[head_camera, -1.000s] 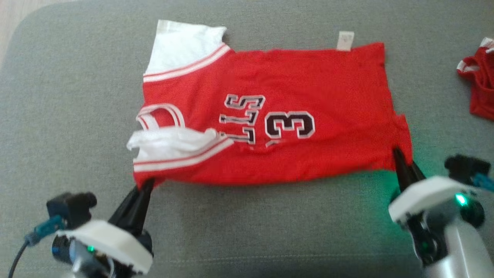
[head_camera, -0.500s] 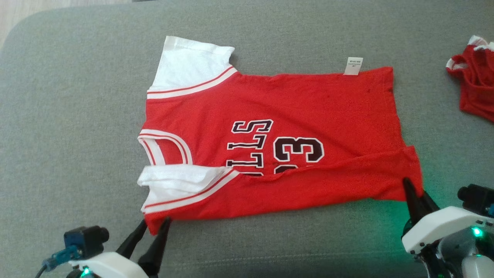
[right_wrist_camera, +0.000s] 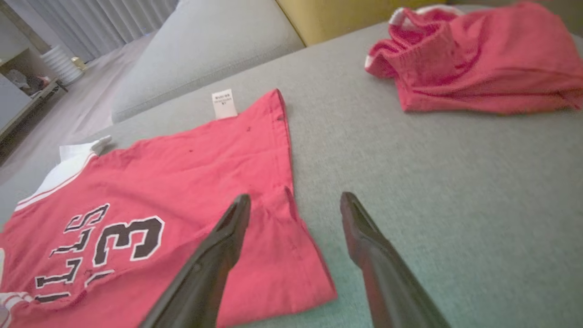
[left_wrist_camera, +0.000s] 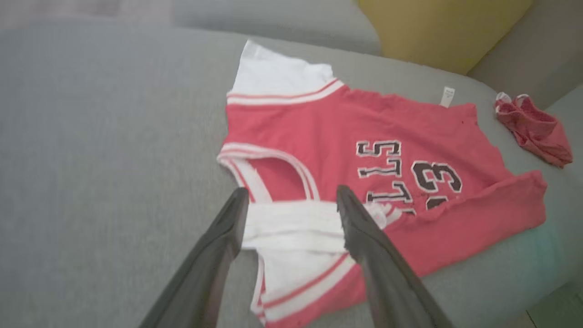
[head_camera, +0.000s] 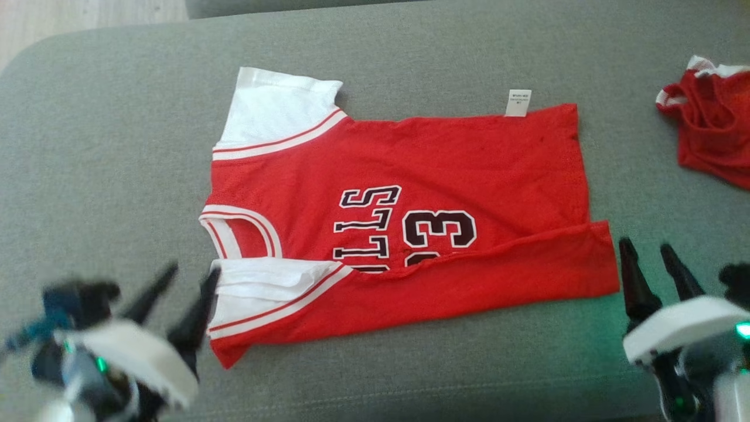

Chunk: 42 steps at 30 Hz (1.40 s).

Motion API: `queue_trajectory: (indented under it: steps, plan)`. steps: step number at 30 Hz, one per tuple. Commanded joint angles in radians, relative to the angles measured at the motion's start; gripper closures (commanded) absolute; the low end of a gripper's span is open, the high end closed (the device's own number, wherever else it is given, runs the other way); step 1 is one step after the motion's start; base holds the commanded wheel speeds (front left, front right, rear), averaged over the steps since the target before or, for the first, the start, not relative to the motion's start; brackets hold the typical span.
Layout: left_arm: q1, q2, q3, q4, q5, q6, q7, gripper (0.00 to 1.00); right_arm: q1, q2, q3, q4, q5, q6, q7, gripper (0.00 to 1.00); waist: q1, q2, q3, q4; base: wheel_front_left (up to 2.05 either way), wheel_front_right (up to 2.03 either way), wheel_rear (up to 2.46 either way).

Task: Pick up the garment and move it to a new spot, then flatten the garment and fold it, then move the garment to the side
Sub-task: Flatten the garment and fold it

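— Where does the garment (head_camera: 410, 223) lie?

— Flat in the middle of the head view, on the grey sofa seat (head_camera: 410, 47). It is a red jersey with black-and-white lettering and a "3". Its neck opening faces the left of the frame and its hem the right.

— Is it folded at all?

— Its lower long edge is turned up over the front in a red band that covers part of the print. The near white sleeve (head_camera: 263, 284) is folded in on top. The far sleeve lies spread at the upper left, and a care label (head_camera: 518, 102) sticks out of the upper edge.

— And the left pincer (head_camera: 193, 269)?

— It is blurred at the lower left, with its jaws wide and nothing between them. One finger sits right at the edge of the folded sleeve, though contact cannot be judged. In the left wrist view the left pincer (left_wrist_camera: 291, 191) frames that sleeve between its fingers.

— The right pincer (head_camera: 644, 245)?

— It is at the lower right, jaws wide and empty, just beside the hem corner and clear of the cloth. The right wrist view shows the right pincer (right_wrist_camera: 295, 196) with one finger over the hem edge and the other over bare seat.

— Anything else?

— A second red garment (head_camera: 709, 135) lies bunched at the upper right, well apart. A yellow cushion (left_wrist_camera: 437, 27) sits behind the seat.
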<state>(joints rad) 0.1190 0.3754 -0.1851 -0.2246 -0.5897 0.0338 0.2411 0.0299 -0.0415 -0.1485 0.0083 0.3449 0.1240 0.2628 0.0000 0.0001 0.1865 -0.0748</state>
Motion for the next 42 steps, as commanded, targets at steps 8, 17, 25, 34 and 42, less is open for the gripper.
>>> queue_trajectory:
  steps: [8, 17, 25, 34, 42]
  plan:
    - [-0.421, 0.089, 0.064, 0.044, -0.003, -0.036, 0.112, 0.0, -0.187, -0.009, 0.139, -0.06, -0.016, 0.007, -0.016, 0.0, 0.0, -0.0001, 0.09, -0.03, 0.0, 0.0, 0.0]
    - [-0.793, 0.147, -0.027, 0.316, -0.018, -0.13, 0.282, 0.0, -0.383, -0.009, 0.278, -0.012, 0.001, 0.007, -0.054, 0.0, 0.0, -0.0001, 0.214, -0.069, 0.0, 0.0, 0.0]
    - [-0.981, 0.187, -0.087, 0.484, -0.004, -0.153, 0.345, 0.0, -0.48, -0.009, 0.351, 0.022, 0.015, 0.007, -0.099, 0.0, 0.0, -0.0001, 0.309, -0.117, 0.0, 0.0, 0.0]
    - [-1.06, 0.208, -0.083, 0.597, 0.014, -0.153, 0.323, 0.0, -0.517, -0.009, 0.385, 0.029, 0.019, 0.007, -0.13, 0.0, 0.0, -0.0001, 0.358, -0.154, 0.0, 0.0, 0.0]
    - [-1.107, 0.233, -0.084, 0.668, 0.044, -0.134, 0.307, 0.0, -0.541, -0.009, 0.41, 0.018, 0.024, 0.007, -0.147, 0.0, 0.0, -0.0001, 0.387, -0.19, 0.0, 0.0, 0.0]
